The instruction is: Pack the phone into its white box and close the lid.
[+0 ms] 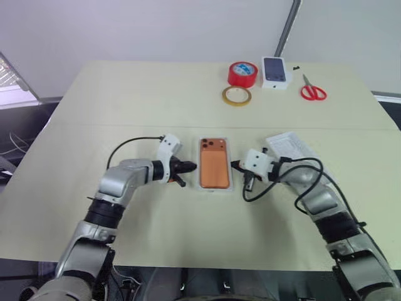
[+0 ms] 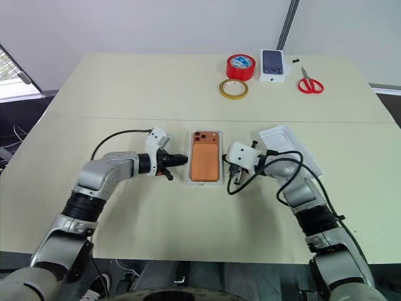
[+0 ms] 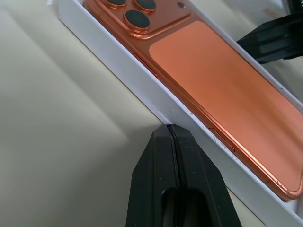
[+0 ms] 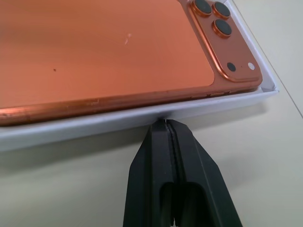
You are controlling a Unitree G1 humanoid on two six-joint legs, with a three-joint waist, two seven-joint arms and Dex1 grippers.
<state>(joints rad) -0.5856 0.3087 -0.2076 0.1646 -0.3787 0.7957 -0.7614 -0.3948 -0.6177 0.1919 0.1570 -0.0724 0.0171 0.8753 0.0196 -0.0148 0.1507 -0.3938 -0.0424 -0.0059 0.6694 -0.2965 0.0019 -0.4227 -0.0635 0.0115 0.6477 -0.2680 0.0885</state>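
Left eye view showed you the phone already lying back-up in the white box, near the middle of the table, so the packing step looked done and the step in hand seemed to be squaring the box from both sides before closing it. Your left gripper sat just left of the box with its two fingers pressed fully together, holding nothing; in the left wrist view the joined tips met the outer wall of the box. Your right gripper sat just right of the box, its fingers likewise closed on nothing, their tips against the opposite wall in the right wrist view. The lid lay on the table to the right of the box, behind your right arm, partly hidden by it. By my reading, your next move called for drawing the right gripper back, spreading its fingers, taking the lid by an edge, and setting it squarely over the box.
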